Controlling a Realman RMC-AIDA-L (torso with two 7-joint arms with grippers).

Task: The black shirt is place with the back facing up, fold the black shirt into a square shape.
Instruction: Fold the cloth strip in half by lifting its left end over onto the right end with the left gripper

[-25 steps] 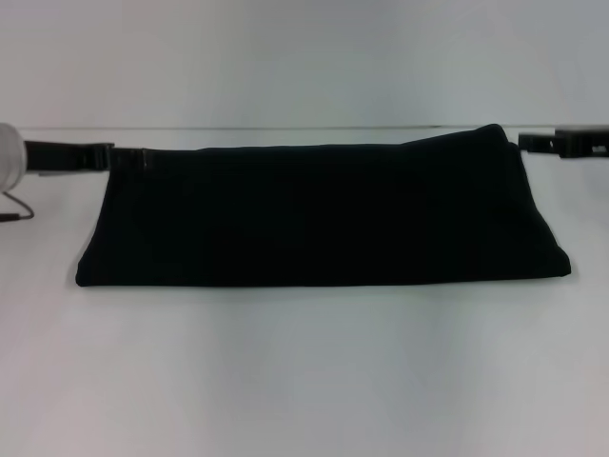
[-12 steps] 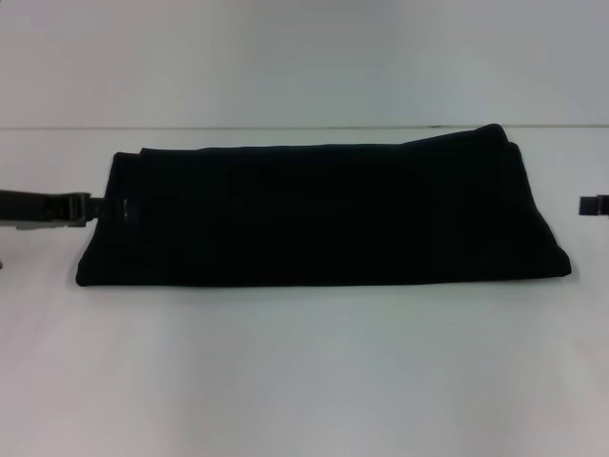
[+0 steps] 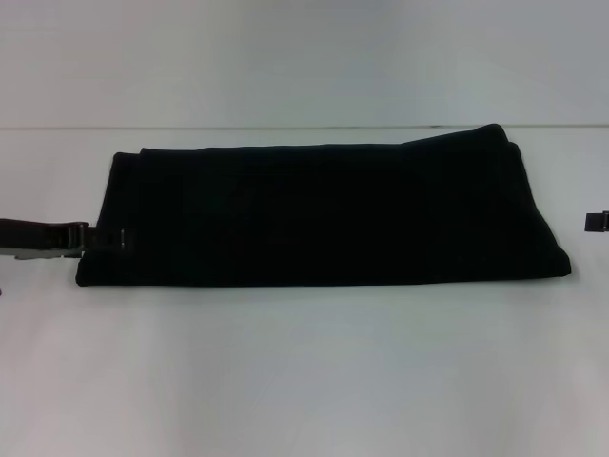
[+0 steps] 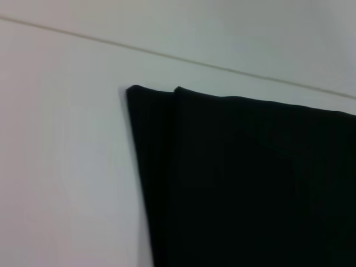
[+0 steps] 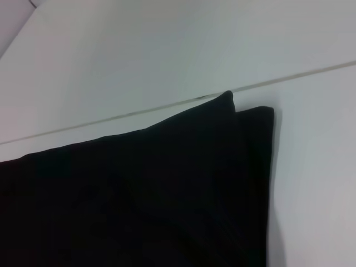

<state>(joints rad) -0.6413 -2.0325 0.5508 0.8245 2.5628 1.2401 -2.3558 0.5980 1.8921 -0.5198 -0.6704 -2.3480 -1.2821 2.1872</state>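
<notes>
1. Left end effector (image 3: pixel 95 239) comes in from the left edge of the head view and meets the near-left edge of the black shirt (image 3: pixel 324 214); its dark tips merge with the dark fabric, so how far it is open cannot be told, but it has no hold of the cloth.
2. Right end effector (image 3: pixel 596 222) shows only as a small dark piece cut off at the right edge of the head view, apart from the shirt; its opening cannot be told either.
3. Neither wrist view shows its own arm's fingers.
4. Black shirt lies flat on the white worktop (image 3: pixel 304 371) as a folded band, its long axis running left to right across the head view, roughly in the middle of the surface.
5. No print shows on the upper face; the fabric is too uniformly dark to make out seams or sleeves.
6. Layered edges appear at the far corners: two stepped corners in the left wrist view (image 4: pixel 245 178), and two overlapping points in the right wrist view (image 5: pixel 139 194).
7. Shirt's near edge is wider than its far edge.
</notes>
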